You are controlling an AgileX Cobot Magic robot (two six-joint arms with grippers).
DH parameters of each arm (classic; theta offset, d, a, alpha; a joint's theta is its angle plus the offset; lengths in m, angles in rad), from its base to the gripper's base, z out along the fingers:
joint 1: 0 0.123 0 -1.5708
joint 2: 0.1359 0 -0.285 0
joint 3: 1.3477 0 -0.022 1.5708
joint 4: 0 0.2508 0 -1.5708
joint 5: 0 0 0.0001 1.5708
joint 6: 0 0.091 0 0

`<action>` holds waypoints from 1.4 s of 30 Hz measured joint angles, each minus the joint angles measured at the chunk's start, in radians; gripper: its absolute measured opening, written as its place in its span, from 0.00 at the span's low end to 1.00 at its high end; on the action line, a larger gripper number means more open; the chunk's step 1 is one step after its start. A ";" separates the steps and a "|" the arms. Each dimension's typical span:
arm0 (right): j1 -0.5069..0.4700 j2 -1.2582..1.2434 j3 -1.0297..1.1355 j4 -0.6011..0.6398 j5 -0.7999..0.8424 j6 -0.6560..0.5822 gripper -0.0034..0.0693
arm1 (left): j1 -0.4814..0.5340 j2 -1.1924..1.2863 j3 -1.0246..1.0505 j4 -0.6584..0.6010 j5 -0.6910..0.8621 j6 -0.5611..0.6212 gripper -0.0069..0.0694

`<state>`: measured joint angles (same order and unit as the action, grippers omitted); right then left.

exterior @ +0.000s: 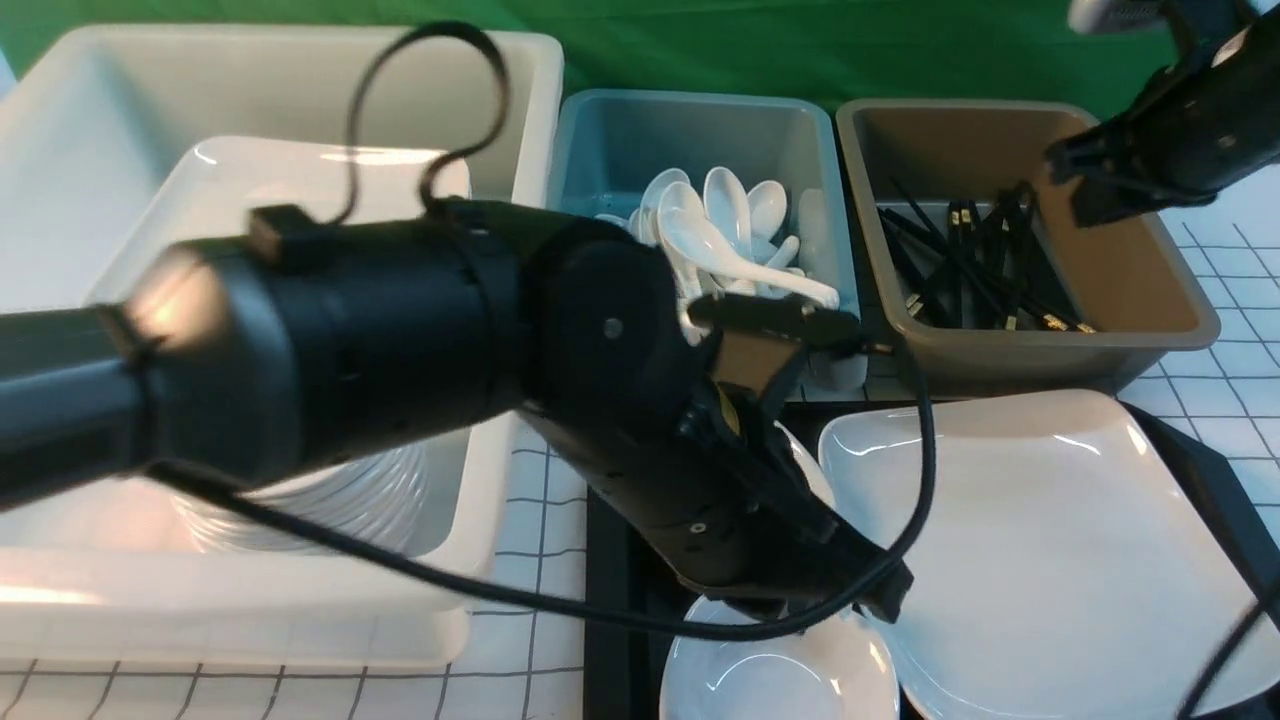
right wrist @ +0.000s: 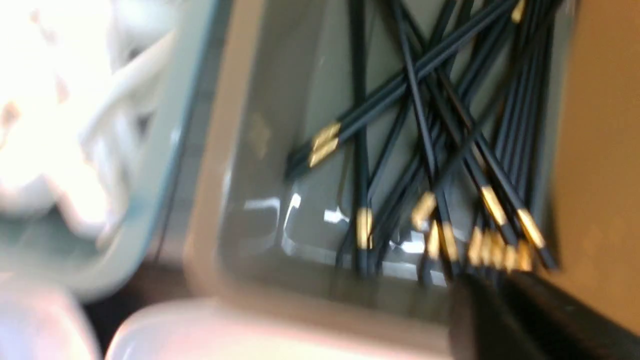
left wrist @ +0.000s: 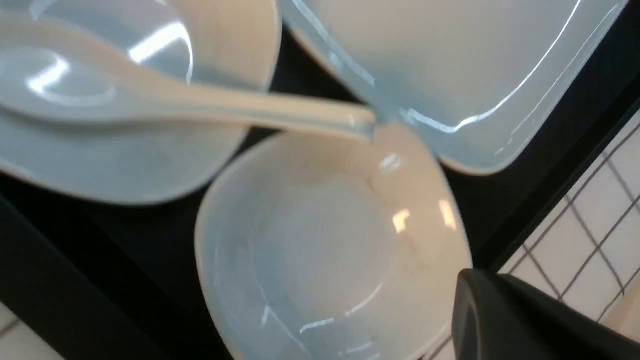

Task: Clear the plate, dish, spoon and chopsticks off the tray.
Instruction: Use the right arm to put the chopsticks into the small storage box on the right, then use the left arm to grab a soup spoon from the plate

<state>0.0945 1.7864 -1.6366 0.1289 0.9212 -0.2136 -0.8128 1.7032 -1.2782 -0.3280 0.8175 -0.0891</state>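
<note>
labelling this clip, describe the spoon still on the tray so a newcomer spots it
Find the black tray holding the big flat plate and two small deep dishes. The spoon lies with its bowl in one dish, handle pointing at the plate's corner. It is alone there, unlike the spoons heaped in the teal bin.

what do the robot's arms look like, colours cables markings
Both are black. The left arm is a thick tube with round joints, a thin black cable looping above it, a second cable hanging by its wrist, and a small yellow mark. The right arm is blurred.
</note>
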 joint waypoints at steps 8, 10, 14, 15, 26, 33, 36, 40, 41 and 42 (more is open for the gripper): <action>-0.002 -0.348 0.222 0.072 0.120 -0.125 0.06 | 0.000 0.143 -0.283 0.201 0.139 0.169 0.09; -0.003 -0.410 0.290 0.098 0.124 -0.138 0.06 | 0.000 0.163 -0.309 0.237 0.130 0.282 0.10; -0.003 -0.504 0.406 0.137 0.130 -0.152 0.06 | 0.000 0.202 -0.321 0.255 0.125 0.489 0.16; -0.003 -0.515 0.424 0.142 0.130 -0.153 0.06 | 0.000 0.211 -0.321 0.255 0.128 0.525 0.18; -0.003 -0.590 0.484 0.206 0.129 -0.171 0.06 | 0.000 0.323 -0.321 0.282 0.146 0.688 0.69; -0.003 -0.590 0.484 0.208 0.123 -0.176 0.06 | 0.000 0.330 -0.321 0.270 0.121 0.805 0.84; -0.003 -0.590 0.484 0.208 0.122 -0.177 0.06 | 0.000 0.340 -0.321 0.268 0.088 0.818 0.84; -0.003 -0.591 0.484 0.208 0.122 -0.178 0.05 | 0.000 0.356 -0.321 0.255 0.055 0.819 0.81; -0.003 -0.591 0.484 0.208 0.122 -0.178 0.05 | 0.000 0.359 -0.321 0.251 0.053 0.819 0.81; -0.003 -0.591 0.484 0.208 0.121 -0.178 0.05 | 0.000 0.363 -0.321 0.246 0.051 0.819 0.79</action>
<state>0.0918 1.1958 -1.1529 0.3369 1.0419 -0.3916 -0.8128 2.0658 -1.5989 -0.0817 0.8689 0.7300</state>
